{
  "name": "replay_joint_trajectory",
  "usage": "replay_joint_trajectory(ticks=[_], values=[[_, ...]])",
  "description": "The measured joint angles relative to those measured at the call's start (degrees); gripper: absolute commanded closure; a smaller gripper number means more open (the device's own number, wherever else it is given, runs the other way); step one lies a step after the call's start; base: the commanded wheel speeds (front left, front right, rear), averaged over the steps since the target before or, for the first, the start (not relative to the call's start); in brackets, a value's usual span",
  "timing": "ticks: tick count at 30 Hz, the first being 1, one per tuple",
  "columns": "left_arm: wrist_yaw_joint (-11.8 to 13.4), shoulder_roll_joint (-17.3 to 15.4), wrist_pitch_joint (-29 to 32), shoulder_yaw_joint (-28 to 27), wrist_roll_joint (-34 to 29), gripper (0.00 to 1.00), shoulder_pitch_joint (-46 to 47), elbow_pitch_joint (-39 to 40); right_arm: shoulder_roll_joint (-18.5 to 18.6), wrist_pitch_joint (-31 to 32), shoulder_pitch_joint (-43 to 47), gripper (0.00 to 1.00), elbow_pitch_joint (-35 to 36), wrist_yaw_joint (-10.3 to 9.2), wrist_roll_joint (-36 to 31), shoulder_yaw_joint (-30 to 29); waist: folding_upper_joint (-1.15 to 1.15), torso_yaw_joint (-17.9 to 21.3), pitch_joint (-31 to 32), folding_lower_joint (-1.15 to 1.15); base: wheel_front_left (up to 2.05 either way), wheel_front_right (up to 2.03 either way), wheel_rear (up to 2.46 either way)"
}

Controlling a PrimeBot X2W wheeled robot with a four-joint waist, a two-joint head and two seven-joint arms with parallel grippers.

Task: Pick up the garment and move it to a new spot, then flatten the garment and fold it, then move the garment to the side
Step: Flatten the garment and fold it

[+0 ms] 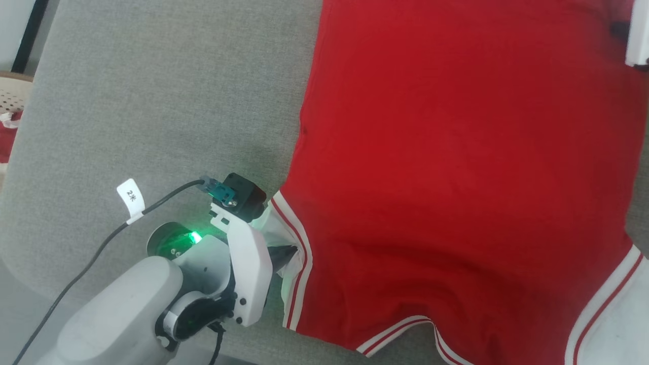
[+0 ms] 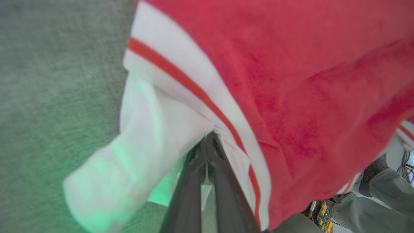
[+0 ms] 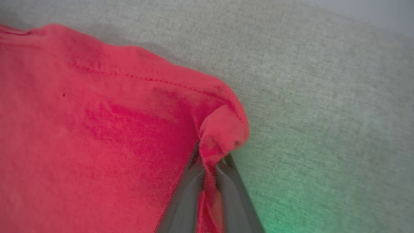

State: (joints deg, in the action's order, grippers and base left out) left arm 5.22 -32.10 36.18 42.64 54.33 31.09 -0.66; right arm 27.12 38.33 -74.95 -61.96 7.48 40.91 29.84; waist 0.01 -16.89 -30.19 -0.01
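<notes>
The garment [image 1: 456,152] lies spread with its plain red side up on a grey padded surface [image 1: 152,101]. My left gripper [image 1: 286,252] is at the garment's lower left, shut on the white sleeve beside the red-white striped trim. In the left wrist view the dark fingers [image 2: 194,181] meet at the sleeve seam [image 2: 208,137] of the garment [image 2: 307,81]. My right gripper [image 3: 212,155] is shut on a bunched red hem corner of the garment [image 3: 81,129]. A white part of the right arm [image 1: 636,40] shows at the garment's top right corner.
A black cable with a white tag [image 1: 131,198] runs over the grey surface to my left wrist. Past the surface's left edge sits a beige perforated thing [image 1: 12,96] with red cloth on it. Grey-green trouser-like cloth and wires [image 2: 388,191] show below the surface edge.
</notes>
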Motion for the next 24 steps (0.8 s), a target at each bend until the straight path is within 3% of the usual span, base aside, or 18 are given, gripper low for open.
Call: replay_joint_trajectory(ticks=[4,10,16,24], values=[[-0.5,-0.2,-0.5,-0.1,0.1,1.00,0.0,-1.3,-0.3,0.5,-0.1,1.00,0.9,0.01,-0.1,2.0,0.00,1.0,0.6,0.00,0.00,0.00,0.00],[0.0,-2.6,-1.0,-1.1,0.5,1.00,-1.5,-1.5,0.5,3.1,3.3,1.00,8.5,0.01,3.0,5.5,0.00,4.4,2.5,0.00,0.00,0.00,0.00],[2.1,-5.8,-0.6,-2.1,0.6,1.00,-3.4,0.1,3.8,4.6,9.5,1.00,21.0,0.01,6.9,7.8,0.00,8.9,4.5,0.00,0.00,0.00,0.00],[5.2,-9.6,0.4,-3.6,0.6,1.00,-5.1,2.4,9.9,8.1,23.6,1.00,38.9,0.01,12.5,5.7,0.00,14.7,6.8,0.00,0.00,0.00,0.00]])
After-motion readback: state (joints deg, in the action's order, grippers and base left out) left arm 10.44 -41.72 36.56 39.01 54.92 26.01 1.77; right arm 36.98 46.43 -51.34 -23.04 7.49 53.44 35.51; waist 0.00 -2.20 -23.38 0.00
